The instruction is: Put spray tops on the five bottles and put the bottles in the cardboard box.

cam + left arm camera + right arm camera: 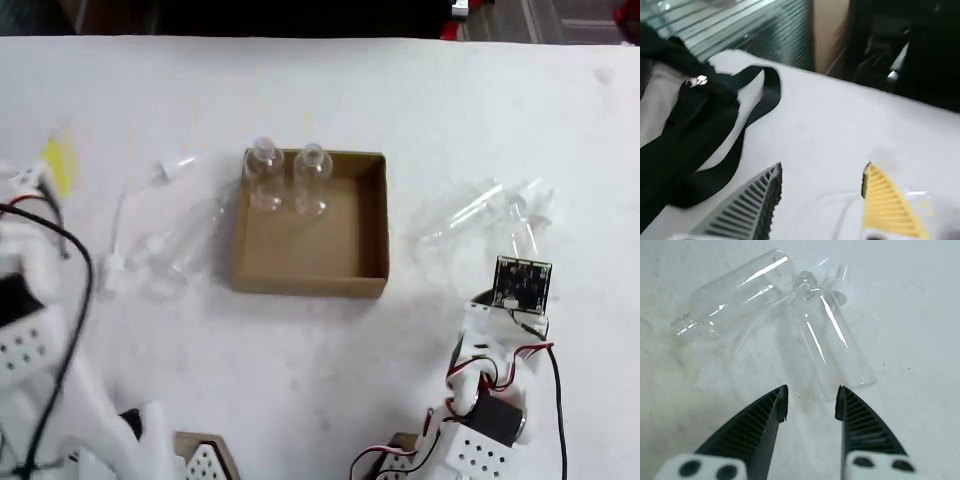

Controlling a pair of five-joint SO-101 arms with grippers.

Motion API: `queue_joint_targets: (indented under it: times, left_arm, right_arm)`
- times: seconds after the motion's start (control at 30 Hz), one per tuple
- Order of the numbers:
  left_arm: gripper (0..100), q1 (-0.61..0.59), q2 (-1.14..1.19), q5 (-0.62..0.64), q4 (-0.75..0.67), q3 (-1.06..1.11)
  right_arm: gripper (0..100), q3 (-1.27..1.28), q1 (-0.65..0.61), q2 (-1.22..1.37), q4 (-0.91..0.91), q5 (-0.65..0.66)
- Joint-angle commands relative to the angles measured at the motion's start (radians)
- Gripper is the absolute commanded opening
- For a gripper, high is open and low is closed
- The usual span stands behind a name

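Spreading across the high view, the white desk (400,100) carries everything. The right arm (500,345) stands at the near right edge. The left arm (30,330) is at the near left. The cardboard box (310,280) sits open in the middle of the desk, and two clear bottles (265,175) (312,178) stand upright along its far wall, side by side.

The left end effector (822,172) is spread wide and empty, with one grey and one yellow finger over bare desk; a black strap (740,115) lies near it. The right end effector (811,402) is parted narrowly and holds nothing, its tips just short of a lying bottle (832,342). A second lying bottle (735,295) without a top meets the first at an angle. A white spray top (840,277) lies at the first bottle's neck. Left of the box, more clear pieces (175,245) lie blurred on the desk.
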Motion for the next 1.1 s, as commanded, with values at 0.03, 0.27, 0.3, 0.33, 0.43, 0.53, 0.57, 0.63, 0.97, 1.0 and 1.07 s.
queue_joint_targets:
  times: [0.03, 0.27, 0.3, 0.33, 0.43, 0.53, 0.57, 0.63, 0.97, 1.0, 1.07]
  left_arm:
    - [24, -0.133, 0.194, -0.207, 0.044, -0.046]
    - [24, 0.030, 0.309, -0.427, 0.301, -0.057]
    - [24, 0.071, 0.314, -0.437, 0.338, -0.072]
    - [24, 0.114, 0.314, -0.440, 0.376, -0.091]
    - [24, 0.254, 0.314, -0.440, 0.443, -0.153]
    - [24, 0.366, 0.328, -0.439, 0.425, -0.146]
    - [24, 0.389, 0.348, -0.439, 0.388, -0.132]
    - [24, 0.397, 0.409, -0.437, 0.302, -0.121]
    - [24, 0.404, 0.832, -0.282, 0.549, -0.508]
    - [24, 0.404, 0.878, -0.285, 0.574, -0.560]
    - [24, 0.404, 0.967, -0.284, 0.582, -0.647]
  right_arm:
    - [14.1, 0.009, -0.010, -0.001, 0.005, 0.003]
    - [14.1, 0.009, -0.012, -0.001, 0.005, 0.003]
    - [14.1, 0.009, -0.012, -0.001, 0.005, 0.003]
    - [14.1, 0.009, -0.012, -0.001, 0.005, 0.003]
    - [14.1, 0.009, -0.010, -0.001, 0.005, 0.003]
    - [14.1, 0.009, -0.008, -0.001, 0.005, 0.003]
    - [14.1, 0.009, -0.008, -0.001, 0.005, 0.003]
    - [14.1, 0.009, -0.008, -0.001, 0.005, 0.003]
    - [14.1, 0.009, -0.007, -0.001, 0.005, 0.003]
    - [14.1, 0.009, -0.005, -0.001, 0.005, 0.003]
    - [14.1, 0.009, -0.005, -0.001, 0.005, 0.003]
